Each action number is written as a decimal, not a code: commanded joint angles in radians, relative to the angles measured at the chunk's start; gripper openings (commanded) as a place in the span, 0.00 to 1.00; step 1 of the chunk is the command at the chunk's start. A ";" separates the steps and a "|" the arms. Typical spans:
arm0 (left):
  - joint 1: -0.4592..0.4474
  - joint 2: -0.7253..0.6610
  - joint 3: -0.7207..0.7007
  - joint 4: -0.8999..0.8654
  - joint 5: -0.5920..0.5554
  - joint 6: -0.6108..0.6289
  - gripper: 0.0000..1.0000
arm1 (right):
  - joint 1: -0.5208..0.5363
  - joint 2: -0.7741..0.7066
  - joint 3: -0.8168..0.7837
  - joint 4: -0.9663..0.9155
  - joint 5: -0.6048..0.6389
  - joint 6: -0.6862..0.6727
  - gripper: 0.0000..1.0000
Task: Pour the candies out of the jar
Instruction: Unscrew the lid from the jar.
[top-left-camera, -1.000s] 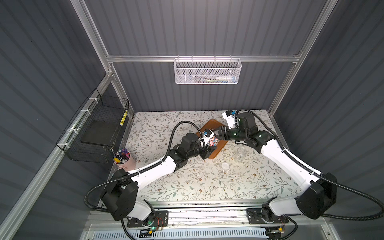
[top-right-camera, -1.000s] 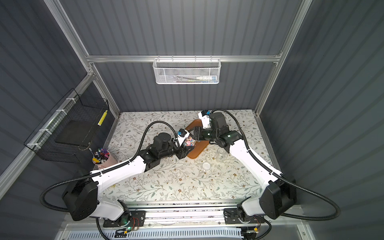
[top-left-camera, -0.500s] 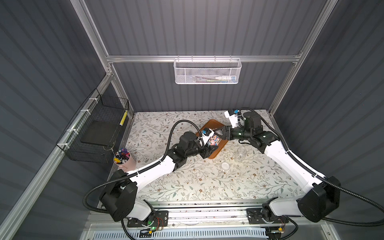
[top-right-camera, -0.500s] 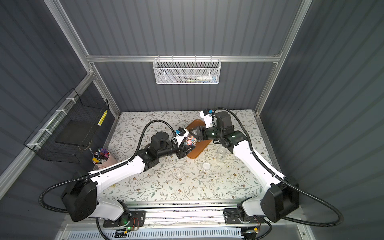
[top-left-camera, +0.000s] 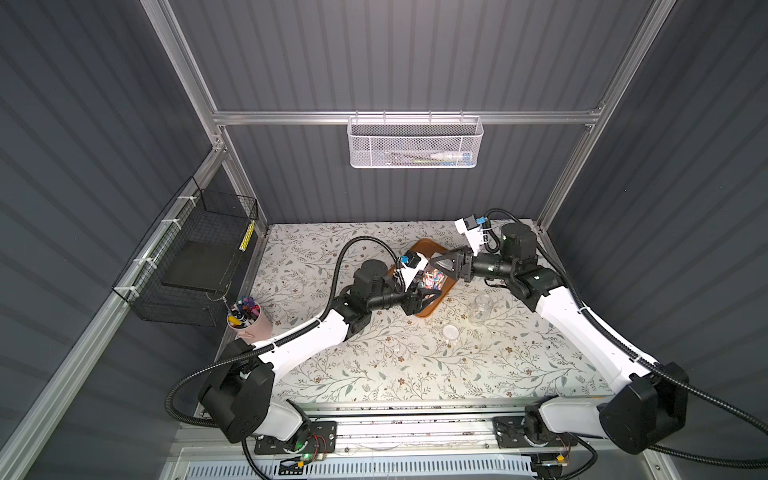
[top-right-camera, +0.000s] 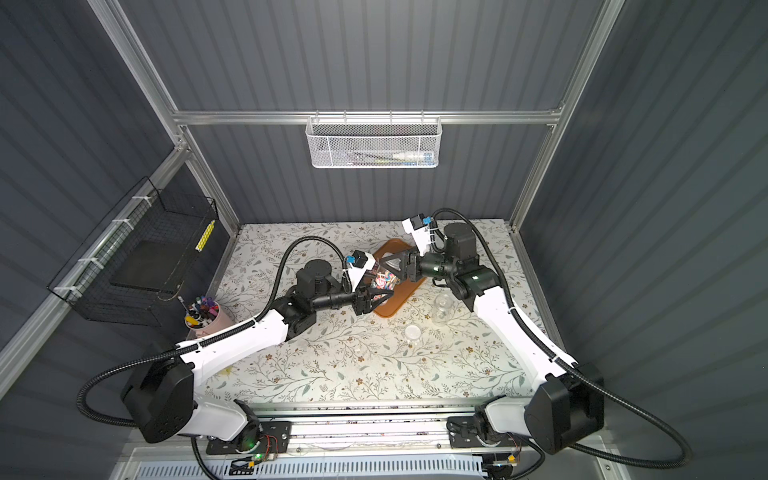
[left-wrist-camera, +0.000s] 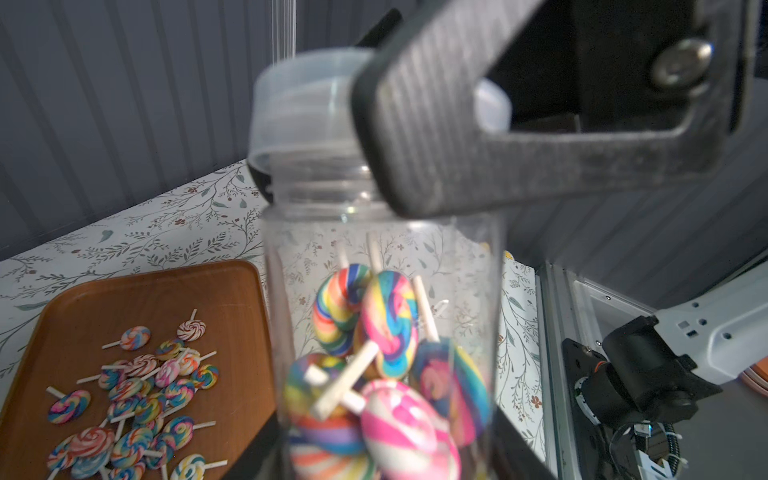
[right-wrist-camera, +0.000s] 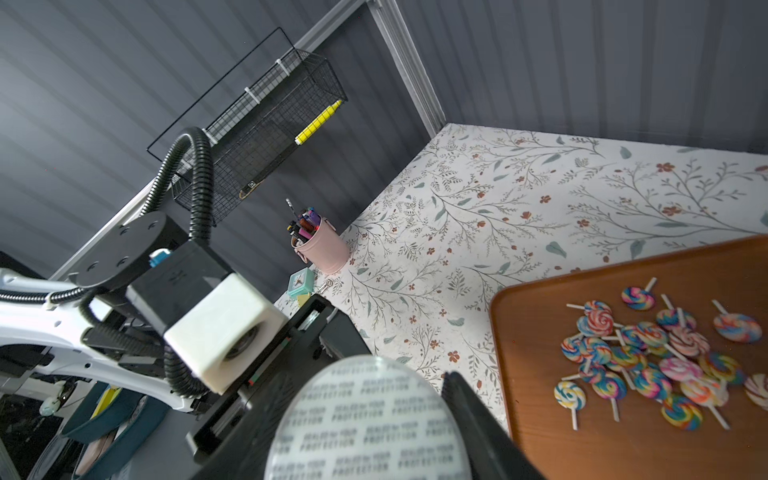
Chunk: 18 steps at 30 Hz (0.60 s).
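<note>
My left gripper (top-left-camera: 428, 293) (left-wrist-camera: 386, 457) is shut on a clear jar (top-left-camera: 430, 282) (top-right-camera: 384, 280) (left-wrist-camera: 382, 257), held above the brown tray (top-left-camera: 428, 309) (left-wrist-camera: 124, 291) with its mouth toward the right arm. Several swirled lollipop candies (left-wrist-camera: 386, 332) lie inside the jar at the gripped end. My right gripper (top-left-camera: 438, 266) (top-right-camera: 390, 264) (right-wrist-camera: 370, 424) is around the jar's translucent lid (left-wrist-camera: 307, 104) (right-wrist-camera: 370, 419), which sits at the jar's neck with the threads showing below it. More candies (left-wrist-camera: 141, 390) (right-wrist-camera: 648, 361) lie loose on the tray (right-wrist-camera: 540, 332).
An empty clear jar (top-left-camera: 478, 309) and a loose lid (top-left-camera: 450, 331) stand on the floral table right of the tray. A pink pen cup (top-left-camera: 249, 322) (right-wrist-camera: 324, 245) is at the left edge. A black wire basket (top-left-camera: 195, 253) hangs on the left wall.
The right arm has risen a little with its gripper around the lid. The left arm with the jar has hardly moved.
</note>
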 joint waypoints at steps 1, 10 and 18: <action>-0.016 0.011 0.017 0.008 0.117 0.006 0.00 | -0.004 -0.012 0.007 0.106 -0.089 0.005 0.56; -0.008 0.013 0.026 -0.008 0.134 0.009 0.00 | -0.040 -0.004 0.024 0.095 -0.149 -0.010 0.60; -0.007 0.013 0.039 -0.031 0.077 0.031 0.00 | -0.039 0.006 0.010 0.065 -0.120 0.009 0.57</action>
